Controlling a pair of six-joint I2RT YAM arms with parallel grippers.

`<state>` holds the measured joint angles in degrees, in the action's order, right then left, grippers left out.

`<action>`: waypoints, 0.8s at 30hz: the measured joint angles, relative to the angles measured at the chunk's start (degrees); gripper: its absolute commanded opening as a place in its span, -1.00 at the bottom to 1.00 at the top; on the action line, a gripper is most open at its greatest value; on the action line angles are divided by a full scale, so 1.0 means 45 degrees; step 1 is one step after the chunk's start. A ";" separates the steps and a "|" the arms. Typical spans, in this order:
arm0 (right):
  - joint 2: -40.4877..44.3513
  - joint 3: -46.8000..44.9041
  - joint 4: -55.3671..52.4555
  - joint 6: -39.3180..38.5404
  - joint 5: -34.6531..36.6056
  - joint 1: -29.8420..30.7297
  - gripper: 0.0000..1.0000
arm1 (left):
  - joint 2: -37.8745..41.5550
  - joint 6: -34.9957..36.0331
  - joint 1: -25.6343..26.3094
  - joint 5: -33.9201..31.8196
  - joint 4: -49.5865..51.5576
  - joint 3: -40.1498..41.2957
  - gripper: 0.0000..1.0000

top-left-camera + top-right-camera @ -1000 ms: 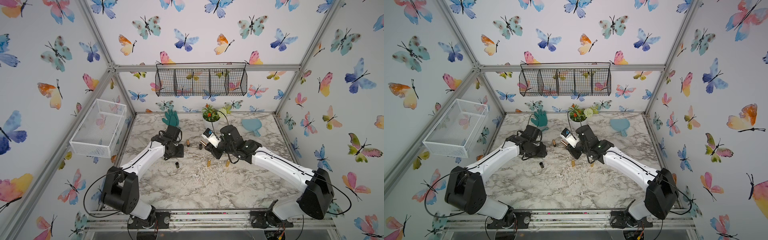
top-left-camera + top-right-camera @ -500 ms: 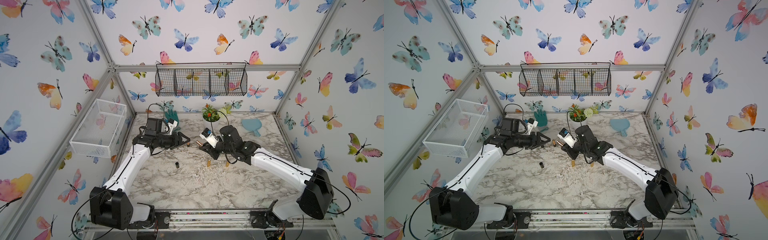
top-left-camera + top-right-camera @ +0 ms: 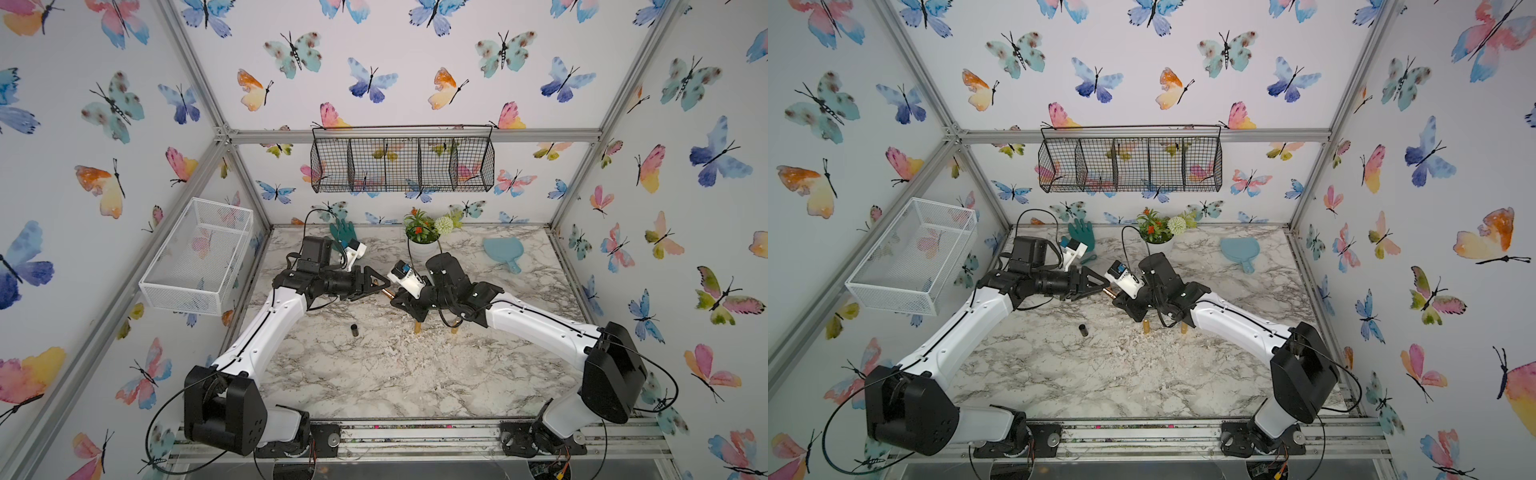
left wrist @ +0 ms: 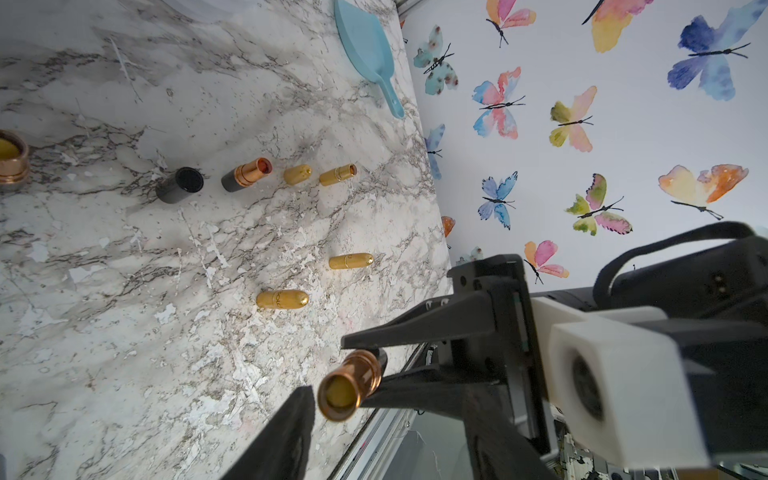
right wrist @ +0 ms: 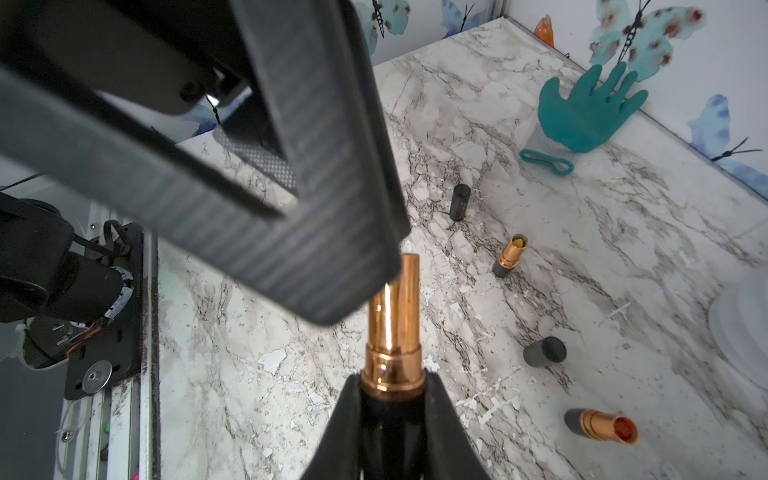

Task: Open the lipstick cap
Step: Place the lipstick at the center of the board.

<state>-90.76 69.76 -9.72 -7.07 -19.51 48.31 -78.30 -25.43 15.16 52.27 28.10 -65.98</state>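
A teal glove point(image 3: 343, 231), a potted plant point(image 3: 424, 232) and a blue scoop point(image 3: 503, 251) sit at the back of the marble table point(image 3: 374, 374), below a wire basket point(image 3: 402, 160)

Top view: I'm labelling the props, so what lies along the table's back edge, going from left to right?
In a top view: glove → potted plant → blue paddle.

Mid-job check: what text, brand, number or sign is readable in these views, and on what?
Nothing reads clearly in any view.
On the gold lipstick: an embossed mark on its side, too blurred to read.
On the second gold lipstick: a faint mark, too small to read.
On the held copper lipstick: no marking shows.
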 measured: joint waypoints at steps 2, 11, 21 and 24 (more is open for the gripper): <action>0.0024 0.0019 0.0078 0.0000 0.0005 0.0029 -0.96 | -0.0044 0.0019 -0.0005 -0.0034 -0.0005 0.0000 0.18; 0.0039 0.0019 0.0209 0.0015 -0.0005 0.0092 -0.96 | -0.0243 0.0160 -0.0005 -0.0117 -0.0005 0.0000 -0.11; -0.0005 0.0209 0.0301 0.0019 -0.0044 0.0238 -0.96 | -0.0544 0.0296 0.0078 -0.0044 -0.0034 0.0000 -0.41; -0.0083 0.0214 0.0306 0.0019 -0.0044 0.0262 -0.95 | -0.0544 0.0330 0.0078 -0.0005 -0.0053 0.0000 -0.50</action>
<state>-91.13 70.72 -8.34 -6.98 -19.70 49.50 -80.75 -23.94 15.51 52.25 27.86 -65.98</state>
